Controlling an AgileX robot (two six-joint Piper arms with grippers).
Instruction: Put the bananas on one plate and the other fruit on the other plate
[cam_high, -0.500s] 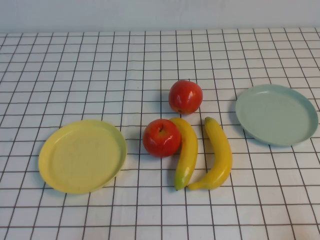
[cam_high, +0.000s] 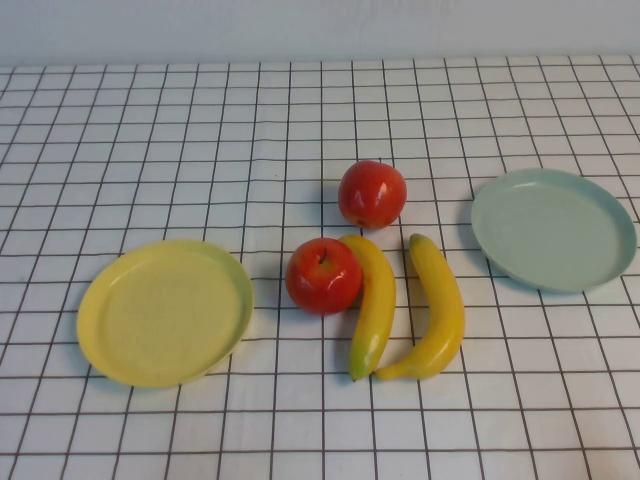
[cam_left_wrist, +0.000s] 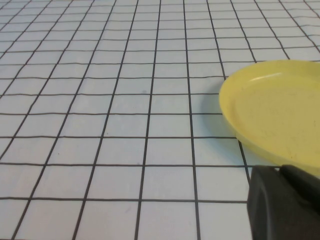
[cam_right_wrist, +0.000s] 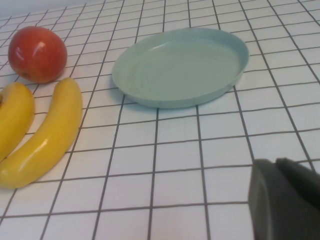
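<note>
Two bananas (cam_high: 405, 305) and two apples (cam_high: 347, 235) lie mid-table between yellow plate (cam_high: 100, 345) and blue-green plate (cam_high: 610, 265). Glossy, probably slippery: grasp bananas mid-length. Left gripper (cam_left_wrist: 285, 202) and right gripper (cam_right_wrist: 285, 200) barely visible; both are shut and empty.

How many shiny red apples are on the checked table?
2. One round red apple sits farther back, apart from the bananas; the other red apple touches the left yellow banana. None appears hidden.
</note>
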